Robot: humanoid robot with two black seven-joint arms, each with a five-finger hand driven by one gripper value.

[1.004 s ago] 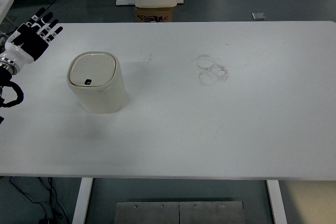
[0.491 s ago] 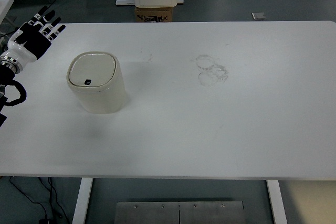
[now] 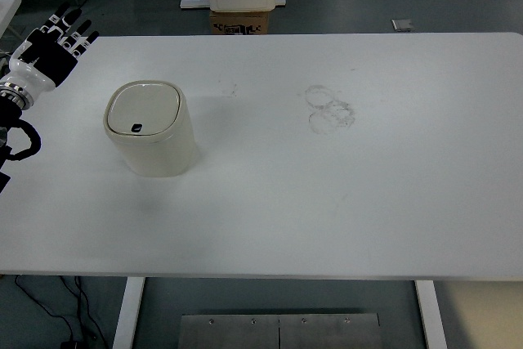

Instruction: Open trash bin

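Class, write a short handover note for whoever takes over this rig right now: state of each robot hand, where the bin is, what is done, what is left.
Left robot hand: open, fingers spread, holding nothing, at the table's far left edge, apart from the bin.
Right robot hand: not in view.
Bin: upright on the left part of the table, lid closed, small dark button at the lid's near edge.
Done: nothing yet; the bin is untouched.
Left: bring the left robot hand over the lid, probably press the button, and open the bin.
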